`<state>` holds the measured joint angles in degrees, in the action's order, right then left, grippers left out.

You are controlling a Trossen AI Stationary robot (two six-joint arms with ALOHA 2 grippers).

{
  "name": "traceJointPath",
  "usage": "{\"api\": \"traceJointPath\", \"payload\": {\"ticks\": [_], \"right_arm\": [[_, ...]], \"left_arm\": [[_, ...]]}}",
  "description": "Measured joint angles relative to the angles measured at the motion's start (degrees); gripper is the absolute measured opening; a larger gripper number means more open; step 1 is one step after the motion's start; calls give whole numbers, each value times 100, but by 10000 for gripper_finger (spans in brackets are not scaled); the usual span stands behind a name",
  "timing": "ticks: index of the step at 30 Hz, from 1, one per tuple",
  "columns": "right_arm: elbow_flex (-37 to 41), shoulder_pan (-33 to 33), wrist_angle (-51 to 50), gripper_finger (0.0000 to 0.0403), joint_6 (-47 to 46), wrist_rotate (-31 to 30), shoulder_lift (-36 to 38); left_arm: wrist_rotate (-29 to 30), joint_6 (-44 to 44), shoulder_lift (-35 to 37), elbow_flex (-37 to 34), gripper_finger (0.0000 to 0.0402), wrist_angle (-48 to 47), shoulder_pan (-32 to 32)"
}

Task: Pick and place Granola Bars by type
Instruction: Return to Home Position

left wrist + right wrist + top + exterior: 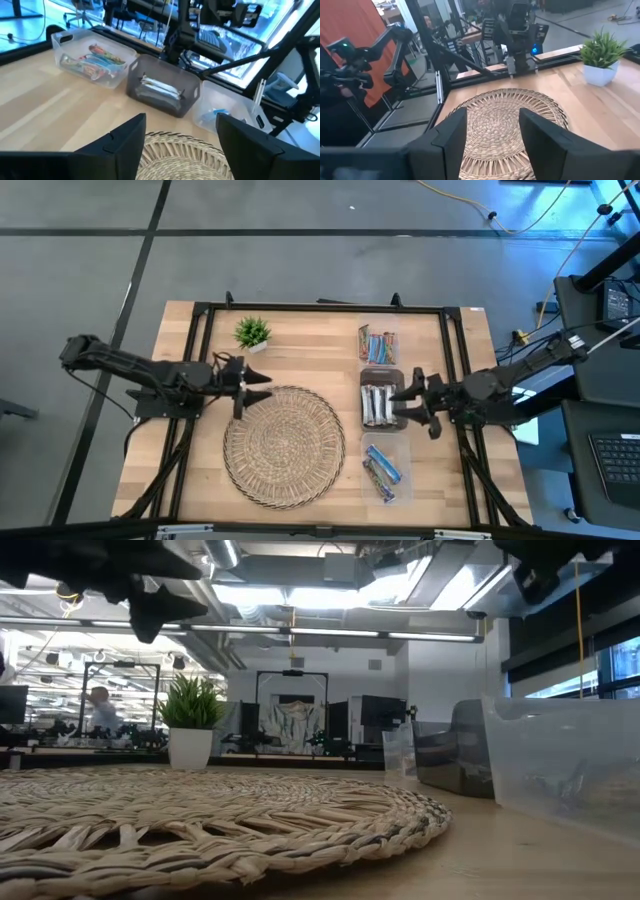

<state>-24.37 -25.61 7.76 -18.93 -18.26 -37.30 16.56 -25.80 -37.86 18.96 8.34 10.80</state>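
Three bins stand in a row just right of the mat point(285, 445), with a narrow strip of bare bench point(190, 470) between them and its rim; their outer walls sit close to the bench's right rail. The far bin point(393, 330) holds the red-green bars point(377, 346), several packed together so that I cannot count them apart. The dark middle bin point(364, 375) holds about four silver bars point(377, 404) lying side by side. The near bin point(400, 448) holds a blue bar and a green, multicoloured one. One plant point(253, 333) stands beyond the mat's far rim, near the bench's back edge, with open wood between it and the far bin. The mat's near rim comes close to the bench's front edge, and wider bare wood lies to the mat's left. The left hand point(181, 124) hovers above the mat's far-left rim, fingers spread and holding nothing. The right hand point(492, 114) hangs to the right of the mat, over the middle bin's outer side, fingers likewise apart and empty.
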Motion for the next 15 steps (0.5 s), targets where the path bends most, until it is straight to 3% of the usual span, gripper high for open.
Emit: {"api": "traceJointPath", "payload": {"ticks": [15], "right_arm": [[1139,30,-53,184,769,-159,1829]], "left_arm": [[61,462,1297,-191,131,-863,-418]]}}
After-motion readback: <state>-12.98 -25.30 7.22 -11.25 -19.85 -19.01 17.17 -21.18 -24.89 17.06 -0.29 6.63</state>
